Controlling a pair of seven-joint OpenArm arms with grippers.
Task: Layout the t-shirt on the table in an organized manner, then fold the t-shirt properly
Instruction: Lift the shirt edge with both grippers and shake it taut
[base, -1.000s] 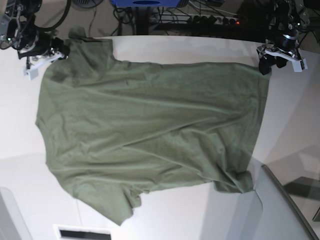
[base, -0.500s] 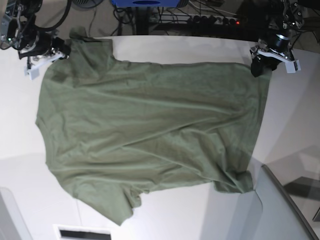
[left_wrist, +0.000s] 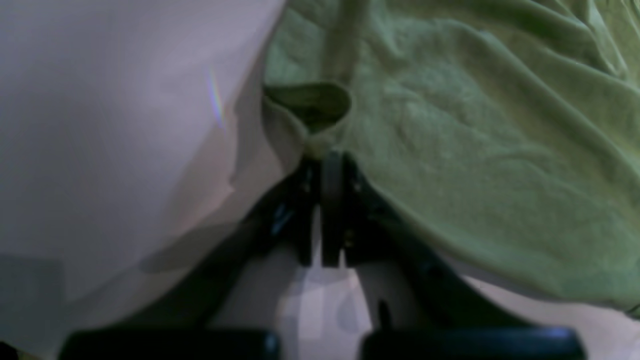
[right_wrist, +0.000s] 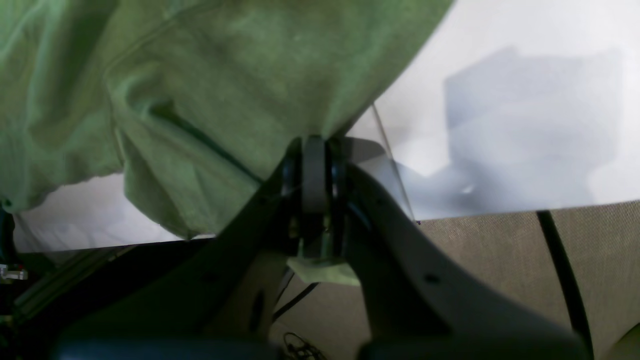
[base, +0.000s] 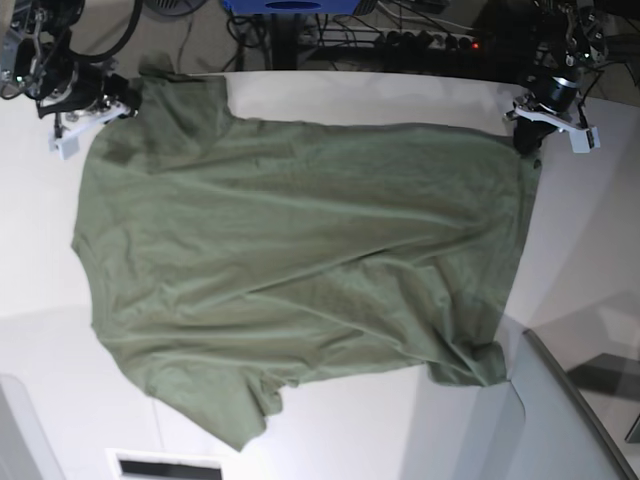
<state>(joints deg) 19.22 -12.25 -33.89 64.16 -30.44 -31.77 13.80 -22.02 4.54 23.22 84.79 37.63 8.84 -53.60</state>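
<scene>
The olive-green t-shirt (base: 300, 260) lies spread across the white table (base: 590, 250), wrinkled, with one sleeve bunched near the front (base: 235, 415). At the far right corner of the cloth, my left gripper (base: 527, 140) is shut on the shirt's edge. The left wrist view shows its tips (left_wrist: 322, 160) pinching a small fold of the t-shirt (left_wrist: 475, 150) just above the table (left_wrist: 125, 125). My right gripper (base: 118, 100) is shut on the far left corner. In the right wrist view its tips (right_wrist: 314, 145) clamp the t-shirt (right_wrist: 225, 75) at the table (right_wrist: 500, 100) edge.
A grey angled panel (base: 570, 420) with a dark edge stands at the front right. Cables and a power strip (base: 430, 40) run behind the table's curved far edge. A white slotted plate (base: 165, 465) sits at the front left.
My left gripper has gone from open to shut on the shirt's far right corner, after shifting slightly there. The right gripper and the cloth have stayed where they were.
</scene>
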